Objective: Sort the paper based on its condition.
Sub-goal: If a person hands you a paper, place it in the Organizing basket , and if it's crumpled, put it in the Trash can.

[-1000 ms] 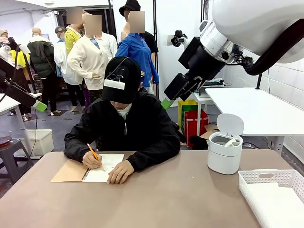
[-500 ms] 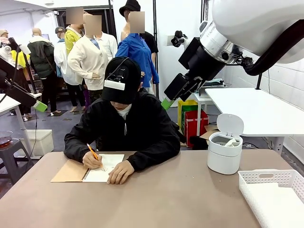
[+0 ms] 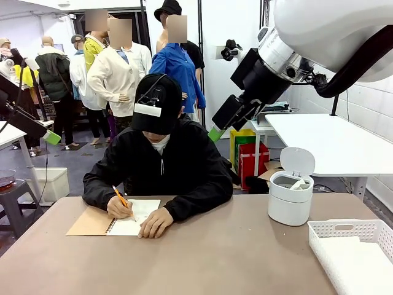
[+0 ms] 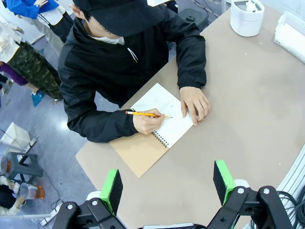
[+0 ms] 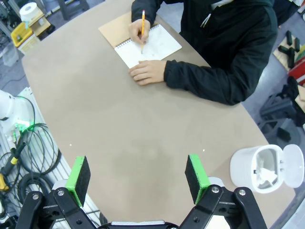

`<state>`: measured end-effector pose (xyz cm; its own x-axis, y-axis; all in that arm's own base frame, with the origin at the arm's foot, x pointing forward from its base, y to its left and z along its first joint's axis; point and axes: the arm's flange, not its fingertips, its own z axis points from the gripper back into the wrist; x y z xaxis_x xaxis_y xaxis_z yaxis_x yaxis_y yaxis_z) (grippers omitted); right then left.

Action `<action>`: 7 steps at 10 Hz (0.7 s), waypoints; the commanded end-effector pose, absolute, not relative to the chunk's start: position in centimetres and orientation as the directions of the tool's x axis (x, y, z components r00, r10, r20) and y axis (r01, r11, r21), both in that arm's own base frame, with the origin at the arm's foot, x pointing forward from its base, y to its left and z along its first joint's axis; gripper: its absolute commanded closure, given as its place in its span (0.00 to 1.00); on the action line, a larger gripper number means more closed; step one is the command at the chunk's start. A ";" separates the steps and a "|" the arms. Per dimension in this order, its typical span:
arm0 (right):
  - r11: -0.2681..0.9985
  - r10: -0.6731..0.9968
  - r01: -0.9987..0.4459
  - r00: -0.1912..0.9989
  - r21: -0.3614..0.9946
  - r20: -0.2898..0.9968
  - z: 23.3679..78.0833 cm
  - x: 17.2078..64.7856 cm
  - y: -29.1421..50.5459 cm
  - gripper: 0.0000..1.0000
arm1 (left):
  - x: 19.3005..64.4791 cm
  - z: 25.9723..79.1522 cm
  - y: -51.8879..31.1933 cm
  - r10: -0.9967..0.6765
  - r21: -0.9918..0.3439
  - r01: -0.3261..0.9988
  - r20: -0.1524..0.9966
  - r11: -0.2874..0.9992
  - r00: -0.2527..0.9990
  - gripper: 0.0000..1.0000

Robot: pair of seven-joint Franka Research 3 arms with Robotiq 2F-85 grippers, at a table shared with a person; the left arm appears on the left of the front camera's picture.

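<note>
Left claw (image 4: 167, 183) and right claw (image 5: 137, 174) agape (basket (image 3: 344, 227) partly off-frame)

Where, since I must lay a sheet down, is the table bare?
The table is bare between the spiral notebook and the lidded white bin, down to the near edge. Crowded: the person's hands on the notebook; the lattice basket at the right.
</note>
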<state>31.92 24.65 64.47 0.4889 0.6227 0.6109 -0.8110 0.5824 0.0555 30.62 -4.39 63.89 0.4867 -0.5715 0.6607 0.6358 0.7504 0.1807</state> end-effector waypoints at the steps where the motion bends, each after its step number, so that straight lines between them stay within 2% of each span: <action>1: 0.585 0.620 -0.809 0.491 0.056 0.612 64.5 31.9 24.6 0.00 | 30.6 63.8 -4.4 -0.572 0.179 0.636 0.659 0.750 0.489 0.00; 7: 0.585 0.620 -0.809 0.491 0.056 0.612 64.5 31.9 24.6 0.00 | 30.6 63.8 -4.4 -0.572 0.179 0.636 0.659 0.750 0.489 0.00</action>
